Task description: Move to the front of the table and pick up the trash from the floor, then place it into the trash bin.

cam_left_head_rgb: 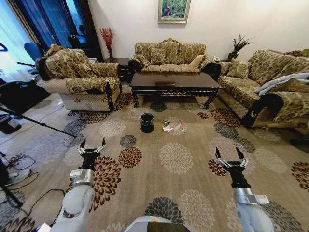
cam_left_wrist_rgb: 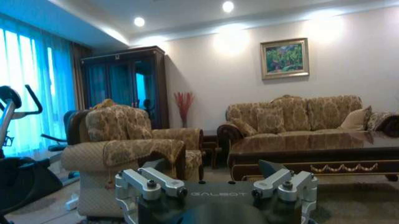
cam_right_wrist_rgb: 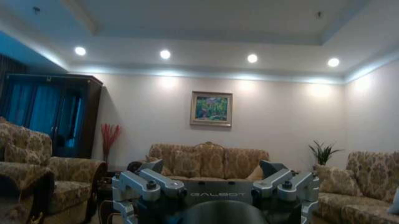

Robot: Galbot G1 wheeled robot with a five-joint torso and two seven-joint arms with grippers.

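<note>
My left claw (cam_left_head_rgb: 92, 143) and right claw (cam_left_head_rgb: 229, 153) hover spread above the flowered carpet (cam_left_head_rgb: 176, 159), gripping nothing; ahead, the trash (cam_left_head_rgb: 173, 127) lies on the floor beside the trash bin (cam_left_head_rgb: 147, 123), before the desk (cam_left_head_rgb: 175, 83).

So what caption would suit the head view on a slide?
Robot faces the table, both end effectors open and empty, trash and trash bin on the patterned carpet ahead.

floral sofas (cam_left_head_rgb: 170, 54), framed painting (cam_left_head_rgb: 174, 10)
</note>
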